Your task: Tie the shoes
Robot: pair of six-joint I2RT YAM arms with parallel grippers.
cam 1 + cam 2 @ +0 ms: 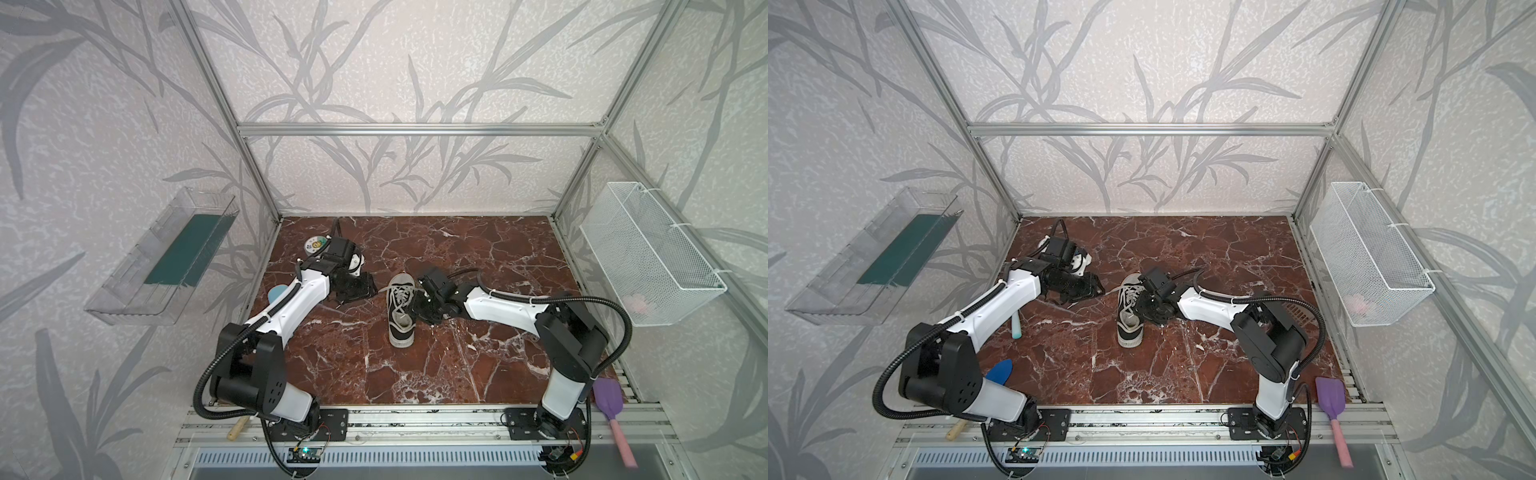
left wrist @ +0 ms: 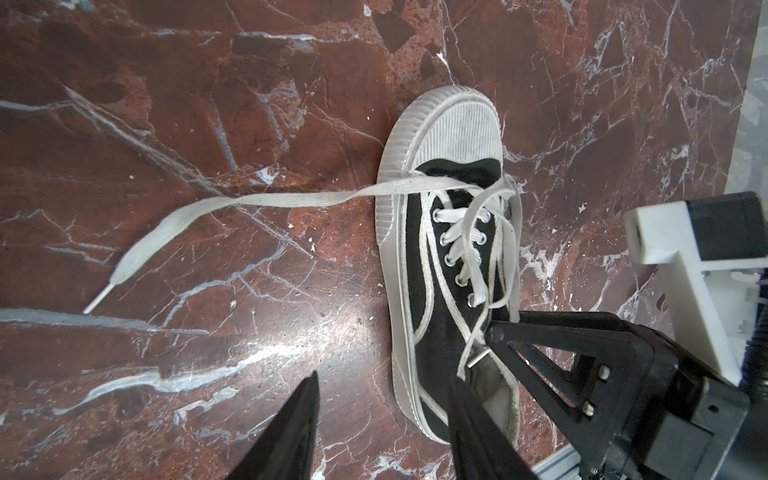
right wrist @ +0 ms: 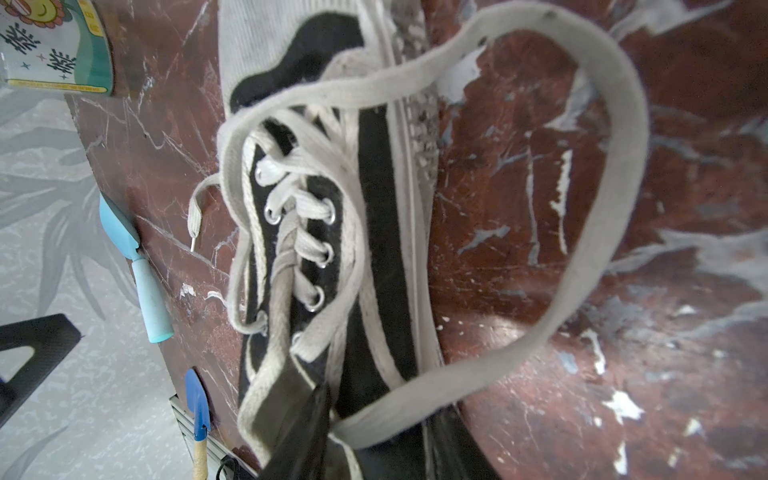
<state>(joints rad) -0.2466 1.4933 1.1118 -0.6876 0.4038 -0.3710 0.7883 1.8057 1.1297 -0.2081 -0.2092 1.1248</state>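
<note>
Right gripper [image 3: 384, 401] jaws straddle lace loop [image 3: 623, 124] to shape the bow, clamping unconfirmed; left gripper [image 2: 382, 378] stands open, empty, beside sneaker [image 2: 415, 291]

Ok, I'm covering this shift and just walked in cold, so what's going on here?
Two robot arms are working on a black sneaker on the table; its laces are not yet tied. The right gripper is at the sneaker with a loop of lace between its jaws, though I can't tell if it's pinched. The left gripper hovers open and empty beside the sneaker. The other lace lies loose on the table.
</note>
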